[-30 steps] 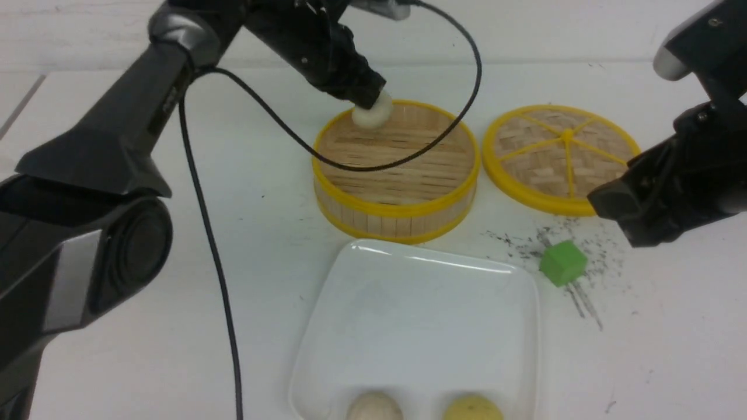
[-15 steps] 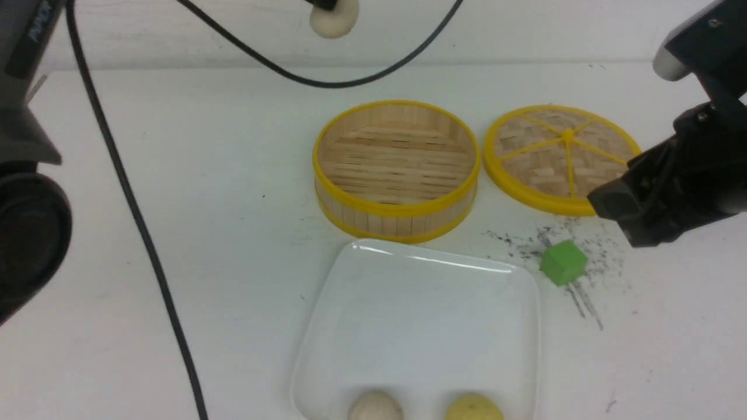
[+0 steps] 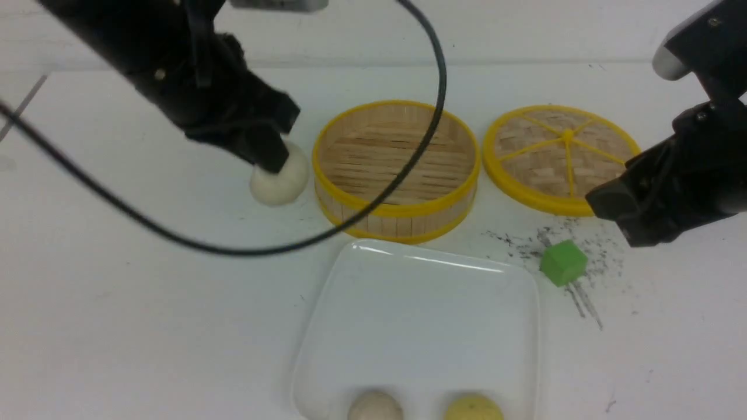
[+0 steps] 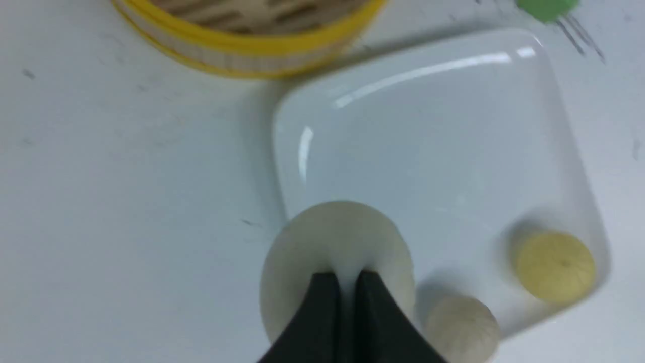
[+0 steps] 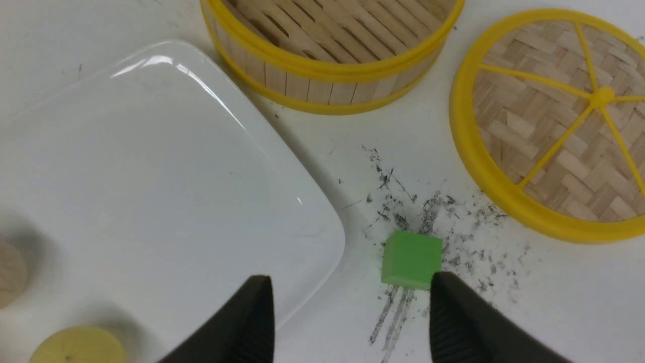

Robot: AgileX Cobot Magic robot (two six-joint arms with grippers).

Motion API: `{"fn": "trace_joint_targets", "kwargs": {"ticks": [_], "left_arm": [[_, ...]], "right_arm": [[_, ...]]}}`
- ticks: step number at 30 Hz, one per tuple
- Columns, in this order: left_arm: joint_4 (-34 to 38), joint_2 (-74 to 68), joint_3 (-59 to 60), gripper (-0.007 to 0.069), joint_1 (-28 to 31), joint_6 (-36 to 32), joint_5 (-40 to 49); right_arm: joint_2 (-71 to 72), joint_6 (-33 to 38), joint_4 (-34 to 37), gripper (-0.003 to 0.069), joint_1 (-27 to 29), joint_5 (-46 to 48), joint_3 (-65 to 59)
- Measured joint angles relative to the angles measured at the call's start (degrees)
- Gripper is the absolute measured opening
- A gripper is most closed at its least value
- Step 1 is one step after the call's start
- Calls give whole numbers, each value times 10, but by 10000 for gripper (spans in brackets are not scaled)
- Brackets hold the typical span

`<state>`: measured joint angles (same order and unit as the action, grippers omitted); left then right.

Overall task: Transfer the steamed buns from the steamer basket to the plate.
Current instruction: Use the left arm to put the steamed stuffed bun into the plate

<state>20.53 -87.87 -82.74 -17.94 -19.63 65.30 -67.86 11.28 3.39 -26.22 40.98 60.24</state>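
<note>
My left gripper [image 3: 272, 161] is shut on an off-white steamed bun [image 3: 280, 178], held in the air just left of the steamer basket [image 3: 397, 211]. In the left wrist view the dark fingers [image 4: 322, 302] pinch this bun [image 4: 332, 232] near the plate's corner. The basket of bamboo slats with yellow rims is empty. Two more buns lie at the near edge of the white square plate [image 3: 420, 303]: an off-white one [image 3: 375, 407] and a pale yellow one [image 3: 473, 408]. My right gripper [image 5: 347, 302] hangs open over the table beside the plate, holding nothing.
The flat woven lid [image 3: 563, 157] with yellow spokes lies right of the basket. A green cube [image 3: 563, 262] sits on dark scuff marks between lid and plate, close to my right gripper's finger [image 5: 453, 312]. A black cable [image 3: 408, 169] loops over the basket.
The left gripper lifted the off-white bun out of the basket, rose out of the front view, and has come down left of the basket. The right arm has not moved.
</note>
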Motion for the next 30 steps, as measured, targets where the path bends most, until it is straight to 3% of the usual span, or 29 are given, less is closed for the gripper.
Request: {"fn": "trace_joint_targets", "kwargs": {"ticks": [3, 5, 11, 18, 30], "left_arm": [[55, 12, 88, 27, -1, -43, -35], [113, 6, 157, 29, -7, -106, -81], [223, -37, 221, 30, -49, -236, -198], [245, -120, 223, 32, -61, -255, -234], [250, -121, 223, 42, -61, -267, -218]], "right_arm": [[0, 0, 2, 422, 0, 0, 0], [0, 1, 2, 422, 0, 1, 0], [0, 0, 2, 422, 0, 3, 0], [0, 0, 2, 422, 0, 5, 0], [0, 0, 2, 421, 0, 5, 0]]}}
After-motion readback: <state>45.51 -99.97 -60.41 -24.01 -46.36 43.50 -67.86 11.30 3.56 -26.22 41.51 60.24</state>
